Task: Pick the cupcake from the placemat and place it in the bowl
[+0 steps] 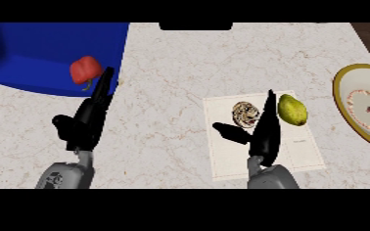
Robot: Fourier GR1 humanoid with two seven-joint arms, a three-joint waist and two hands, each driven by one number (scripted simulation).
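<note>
- Nearest the view's lower edge, two grey forearms come up onto the marbled counter (pixel 180 68), each ending in a black hand.
- Right hand (pixel 265 129) stands edge-on over the pale placemat (pixel 289 156), fingers straight and pointing away, thumb spread out to the left; it holds nothing.
- Cupcake (pixel 245 113) sits on the placemat's upper part, just left of the right hand's fingers and above its thumb; whether they touch it cannot be told.
- Yellow-green pear (pixel 292 110) lies on the placemat just right of those fingers.
- Bowl (pixel 339 95), yellow-rimmed, shows at the right edge, apart from the placemat.
- Left hand (pixel 88 117) rests open at the left, fingers straight, tips near a red pepper (pixel 84 70) on a blue surface (pixel 57 49).
</note>
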